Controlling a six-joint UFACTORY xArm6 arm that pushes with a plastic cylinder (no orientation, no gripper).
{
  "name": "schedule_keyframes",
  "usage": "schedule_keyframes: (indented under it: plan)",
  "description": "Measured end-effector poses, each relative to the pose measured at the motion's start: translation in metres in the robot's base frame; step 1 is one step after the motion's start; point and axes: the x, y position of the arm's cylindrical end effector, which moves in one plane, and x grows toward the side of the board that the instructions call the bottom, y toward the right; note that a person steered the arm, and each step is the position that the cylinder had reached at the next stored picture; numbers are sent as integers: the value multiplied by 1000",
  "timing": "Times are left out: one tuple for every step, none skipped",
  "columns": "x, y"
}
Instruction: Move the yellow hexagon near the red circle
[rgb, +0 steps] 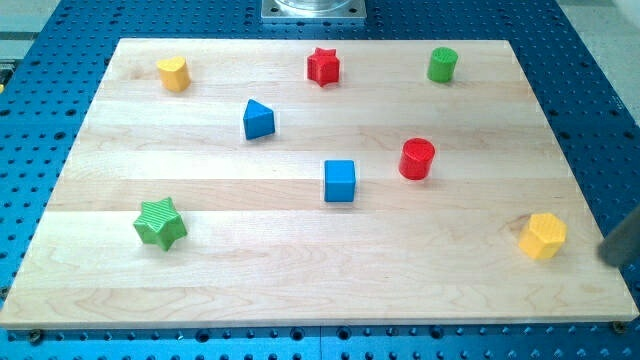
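Tool first: only a blurred dark rod (622, 240) is showing at the view's right edge, just right of the yellow hexagon (542, 236); its tip is sitting over the board's right edge, holding nothing. Wooden counter (300, 270) is carrying the hexagon, lying well below-right of the red circle (417, 159).

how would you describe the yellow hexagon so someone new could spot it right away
Start at the wooden board and go to its corner at the view's bottom right. The yellow hexagon sits there alone, near the right edge, with my tip just to its right. The only other yellow block, a yellow heart, lies at the view's top left.
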Motion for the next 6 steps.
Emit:
schedule_keyframes:
  plan:
    - [-12, -91]
    - [1, -128]
    - [11, -159]
    - [-34, -140]
    - [-75, -134]
    - [-57, -159]
